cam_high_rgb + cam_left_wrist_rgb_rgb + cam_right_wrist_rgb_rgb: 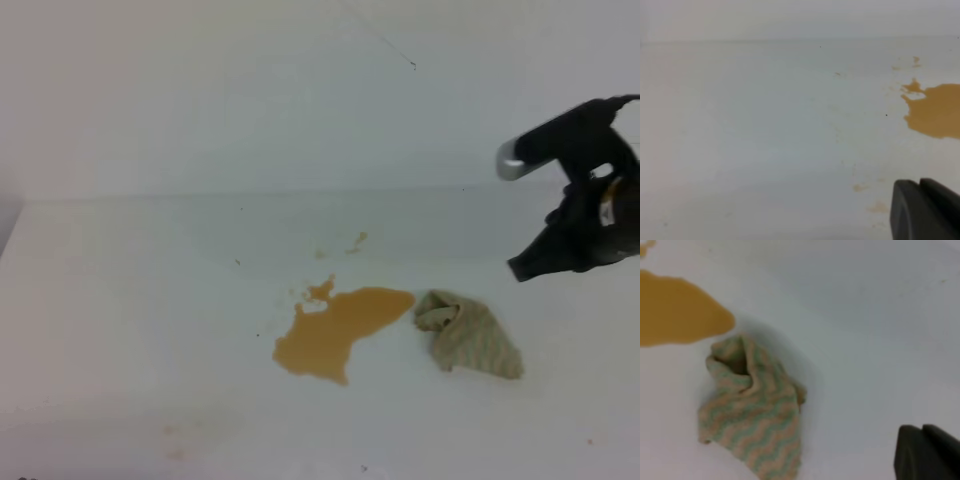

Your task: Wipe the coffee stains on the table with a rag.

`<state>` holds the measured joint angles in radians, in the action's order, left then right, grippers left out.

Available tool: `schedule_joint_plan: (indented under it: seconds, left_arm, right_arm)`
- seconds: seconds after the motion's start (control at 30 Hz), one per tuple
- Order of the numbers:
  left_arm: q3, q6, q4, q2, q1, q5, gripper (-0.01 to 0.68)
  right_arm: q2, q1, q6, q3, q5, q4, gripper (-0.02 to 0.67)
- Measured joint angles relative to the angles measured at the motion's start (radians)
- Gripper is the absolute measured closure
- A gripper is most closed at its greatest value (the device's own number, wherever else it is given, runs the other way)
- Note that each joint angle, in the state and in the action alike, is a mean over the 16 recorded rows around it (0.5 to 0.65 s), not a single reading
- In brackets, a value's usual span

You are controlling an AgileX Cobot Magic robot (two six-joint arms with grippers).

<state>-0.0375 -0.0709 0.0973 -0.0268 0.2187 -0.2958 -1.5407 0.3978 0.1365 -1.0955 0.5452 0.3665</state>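
Orange-brown coffee stains (340,328) pooled mid-table (120,300), small droplets just beyond; bunched rag (468,333) lying flat just right of the puddle, near edge almost touching it, zigzag-striped in the right wrist view; nothing holding either. Right gripper (560,250) raised above and right of the rag, partly cut off by the frame edge, opening impossible to tell, nothing visibly held. Left gripper (925,210) only a dark corner, state unclear.

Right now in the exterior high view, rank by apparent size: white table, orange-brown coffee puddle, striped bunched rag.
1. White table, largest by far.
2. Orange-brown coffee puddle and striped bunched rag: puddle looks slightly larger, but close enough that I won't rank them.
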Motion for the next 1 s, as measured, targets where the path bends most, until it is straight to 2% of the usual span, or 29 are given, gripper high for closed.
schedule_joint_plan:
  seconds: [0.3,0.47,0.83,1.0]
  left_arm:
    - [0.0,0.0,0.0,0.0,0.0,0.0,0.672]
    - [0.0,0.0,0.0,0.0,0.0,0.0,0.672]
    - [0.0,0.0,0.0,0.0,0.0,0.0,0.672]
    - [0.0,0.0,0.0,0.0,0.0,0.0,0.672]
  right_arm:
    - [-0.205,0.037,-0.062,-0.127,0.071,-0.162,0.393]
    - [-0.296,0.037,-0.106,-0.197,0.108,-0.252,0.309]
    - [-0.445,0.021,-0.163,-0.3,0.164,-0.35,0.3]
    - [-0.482,0.011,-0.18,-0.312,0.174,-0.358,0.352]
